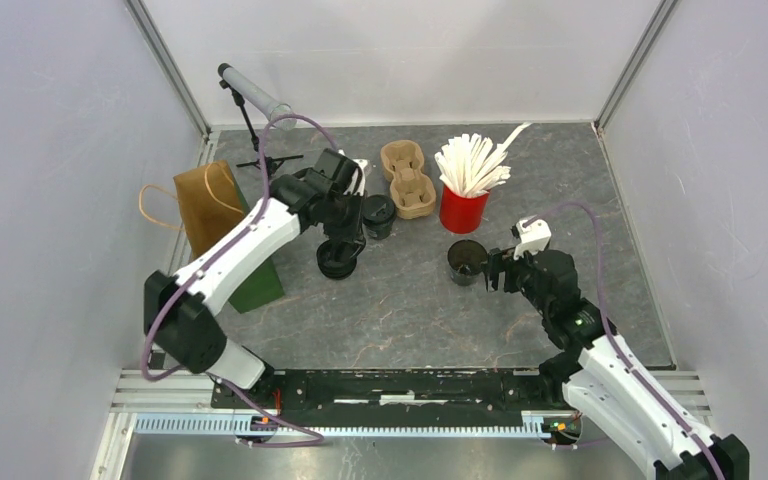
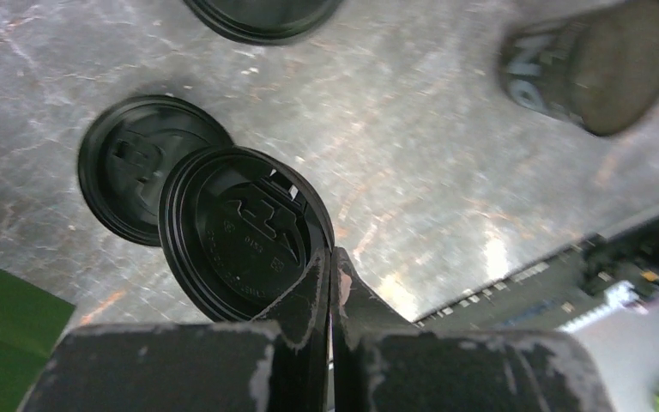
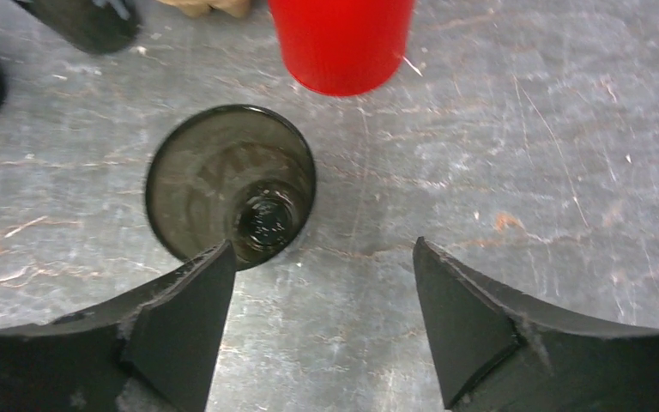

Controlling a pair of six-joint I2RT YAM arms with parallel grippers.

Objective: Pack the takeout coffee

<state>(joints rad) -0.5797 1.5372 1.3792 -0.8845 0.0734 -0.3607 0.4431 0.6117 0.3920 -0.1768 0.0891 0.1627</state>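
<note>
My left gripper (image 1: 346, 238) (image 2: 328, 257) is shut on the rim of a black cup lid (image 2: 240, 230) and holds it just above a second black lid (image 2: 124, 176) lying on the table. An open black coffee cup (image 1: 467, 262) (image 3: 227, 184) stands mid-table, with nothing in it. My right gripper (image 1: 501, 268) (image 3: 322, 257) is open and empty just right of that cup, not touching it. A lidded black cup (image 1: 378, 214) stands beside a brown cardboard cup carrier (image 1: 407, 178). A brown paper bag (image 1: 209, 203) stands at the left.
A red cup (image 1: 463, 208) (image 3: 343, 43) full of white stirrers stands behind the open cup. The lower part of the bag is green. A small tripod with a grey tube (image 1: 256, 92) stands at the back left. White walls enclose the table.
</note>
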